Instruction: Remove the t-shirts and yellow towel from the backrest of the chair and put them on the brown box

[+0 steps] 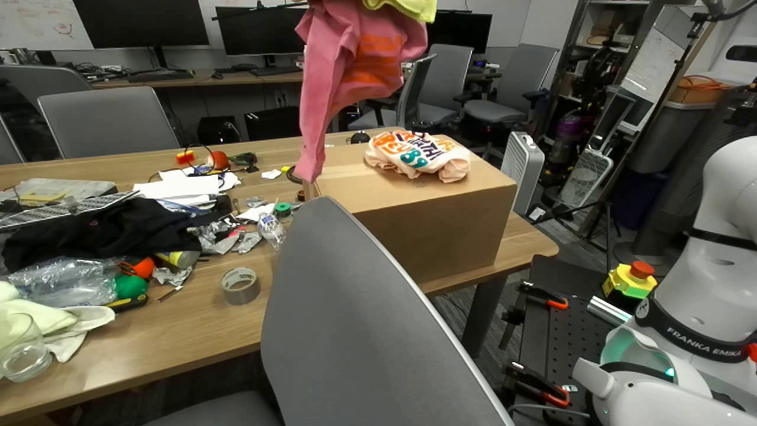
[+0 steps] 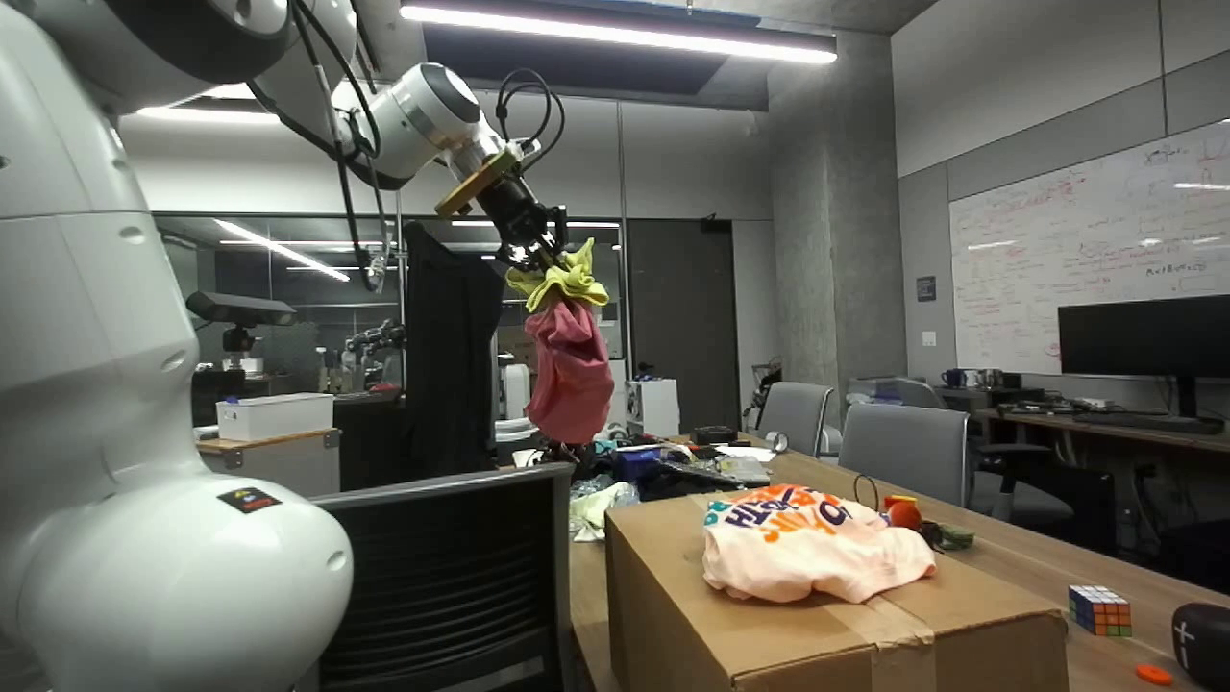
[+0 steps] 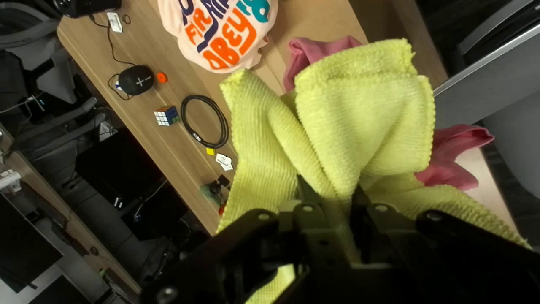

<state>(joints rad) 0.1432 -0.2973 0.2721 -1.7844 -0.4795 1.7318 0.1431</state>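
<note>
Wooden table (image 3: pixel 190 164) below, tool (image 3: pixel 332 193) nearly closed on bunched yellow towel (image 3: pixel 363 114).

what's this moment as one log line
gripper: shut on yellow towel; pink shirt: hanging below towel; peach shirt: on brown box; unplaced: towel, pink shirt

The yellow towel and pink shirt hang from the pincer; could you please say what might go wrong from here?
The pincer visibly pinches only the yellow towel, so the pink shirt hanging beneath might slip free. Its dangling end could snag the chair backrest. Lowering both might push the peach shirt off the brown box.
</note>
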